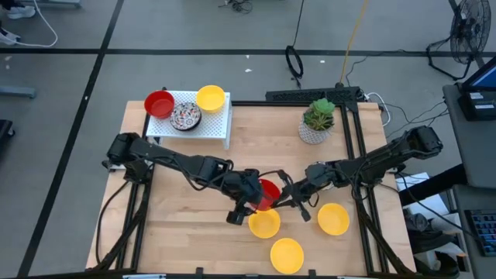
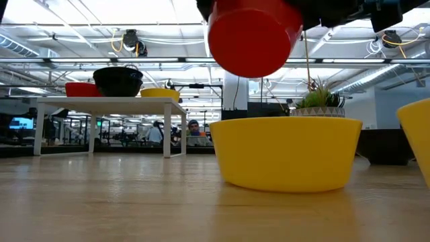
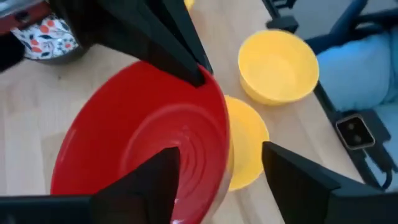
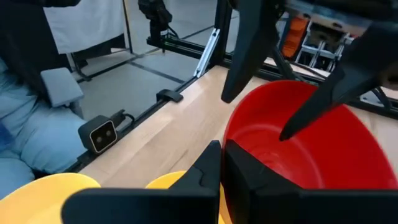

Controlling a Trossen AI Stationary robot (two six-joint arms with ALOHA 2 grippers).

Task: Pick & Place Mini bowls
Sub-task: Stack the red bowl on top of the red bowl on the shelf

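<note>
A plain red mini bowl hangs in the air over the table's middle, tilted, between both grippers. In the low view its base is well above a yellow bowl. My right gripper reaches in from the table's right and is shut on the bowl's rim. My left gripper comes from the left and is open. It straddles the opposite side of the rim, one finger inside the bowl and the other standing off outside. I cannot tell whether the inner finger touches the bowl. My right gripper pinches the red bowl's rim on the side toward the table's right, one finger inside the bowl and one outside. The fingers come roughly level from the right. The bowl is lifted clear of the table and tilted.
Three yellow mini bowls sit on the table near its front: one just below the red bowl, one to its right, one by the near edge. The white rack at far left carries red, speckled and yellow bowls. A potted plant stands far right.
</note>
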